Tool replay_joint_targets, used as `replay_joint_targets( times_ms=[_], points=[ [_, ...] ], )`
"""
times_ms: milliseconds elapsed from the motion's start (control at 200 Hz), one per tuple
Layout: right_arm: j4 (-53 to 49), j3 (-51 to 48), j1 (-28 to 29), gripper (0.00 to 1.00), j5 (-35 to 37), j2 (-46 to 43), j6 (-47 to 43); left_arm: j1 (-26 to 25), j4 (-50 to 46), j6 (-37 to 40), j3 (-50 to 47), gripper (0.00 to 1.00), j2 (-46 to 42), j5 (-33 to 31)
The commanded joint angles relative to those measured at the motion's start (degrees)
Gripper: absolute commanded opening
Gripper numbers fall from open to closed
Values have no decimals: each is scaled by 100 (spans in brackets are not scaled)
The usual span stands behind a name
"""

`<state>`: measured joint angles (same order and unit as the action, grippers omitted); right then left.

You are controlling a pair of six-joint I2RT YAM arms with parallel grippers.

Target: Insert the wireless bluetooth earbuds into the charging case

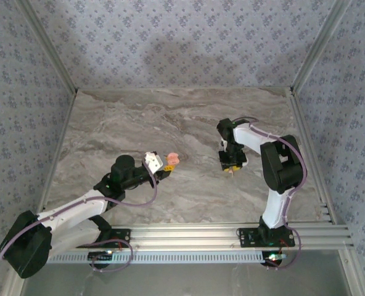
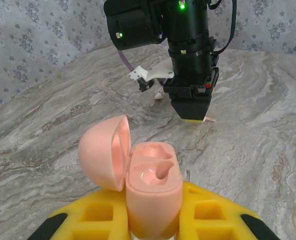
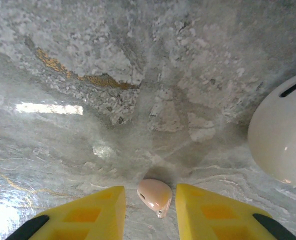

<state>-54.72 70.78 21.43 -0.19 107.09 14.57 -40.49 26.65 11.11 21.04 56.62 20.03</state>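
My left fingers (image 2: 95,216) clamp the open, empty case (image 2: 153,197); right fingers (image 3: 90,212) straddle an earbud (image 3: 154,195), ungripped; nothing inserted yet.

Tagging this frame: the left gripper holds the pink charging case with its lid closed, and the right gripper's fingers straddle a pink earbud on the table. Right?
Not quite: the lid stands open, as the left wrist view shows. Otherwise yes: the left gripper holds the charging case, and the right gripper straddles the pink earbud on the table.
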Motion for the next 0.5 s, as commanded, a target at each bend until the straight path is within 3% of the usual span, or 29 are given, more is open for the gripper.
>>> replay_joint_targets(
  times_ms=[0, 495],
  points=[
    [-169, 49, 36, 32, 87, 138, 85, 39, -35, 77, -16, 19, -131, -44],
    [-129, -4, 30, 30, 270, 276, 160, 41, -54, 84, -21, 19, -157, -61]
  ],
)
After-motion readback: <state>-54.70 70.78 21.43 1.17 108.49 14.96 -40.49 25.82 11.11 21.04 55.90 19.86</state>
